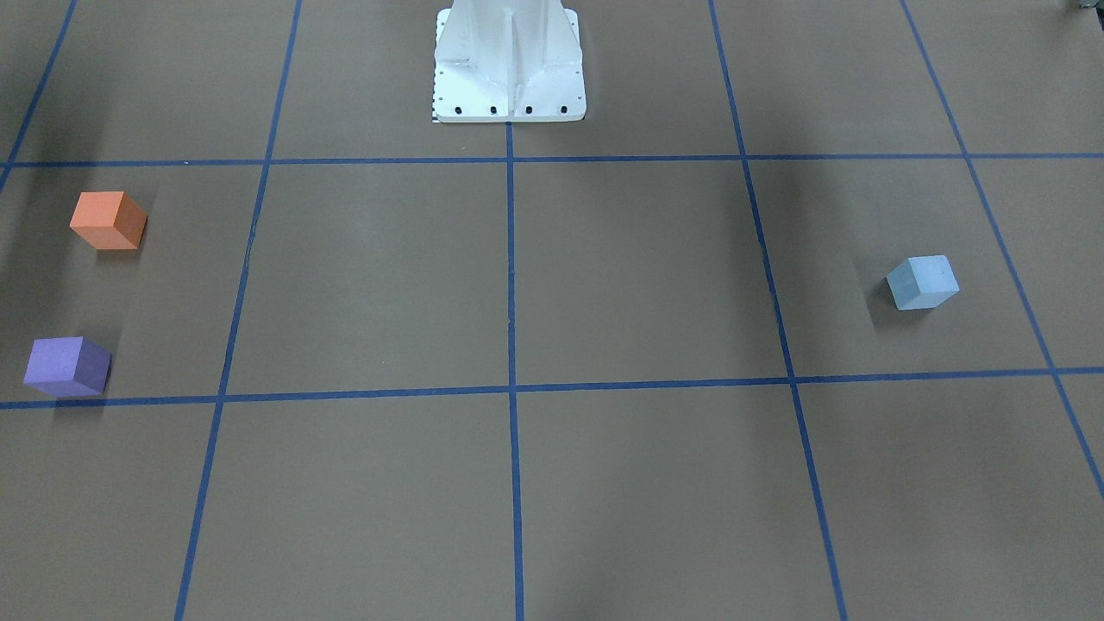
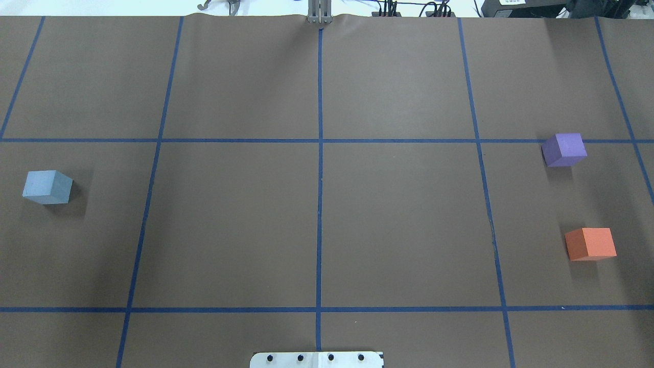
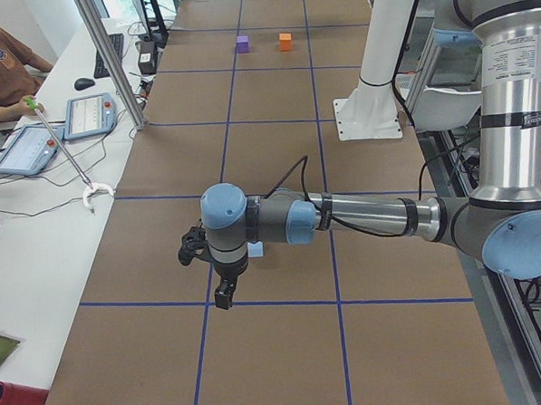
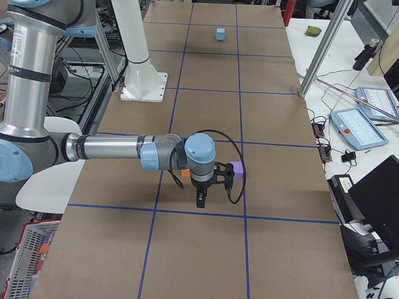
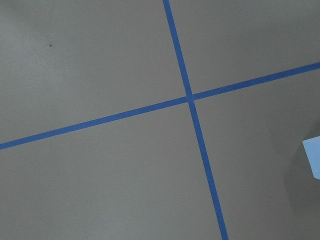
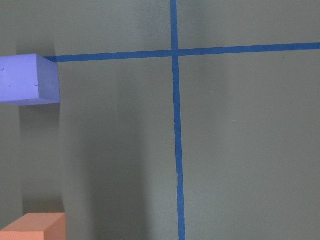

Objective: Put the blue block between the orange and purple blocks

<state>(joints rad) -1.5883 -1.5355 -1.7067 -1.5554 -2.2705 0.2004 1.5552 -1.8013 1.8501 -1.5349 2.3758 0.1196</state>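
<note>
One blue block (image 2: pixel 47 187), pale, matte and sharp-edged, rests on the table (image 2: pixel 235 225) far to the left of the white base plate (image 2: pixel 317 359). The left gripper (image 3: pixel 224 296) hangs above the table near it. How far its fingers are spread cannot be told, nor those of the right gripper (image 4: pixel 200 200). Far to the plate's right stand the purple block (image 2: pixel 564 149) and, nearer the plate, the orange block (image 2: pixel 590 244), with open table between them.

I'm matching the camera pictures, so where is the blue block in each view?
Front-facing: blue block, right of middle.
Overhead: far left.
Exterior left: sliver behind left arm.
Exterior right: far end, top.
Left wrist: right edge.
Right wrist: not in it.
Shared landmark: white robot base.
</note>
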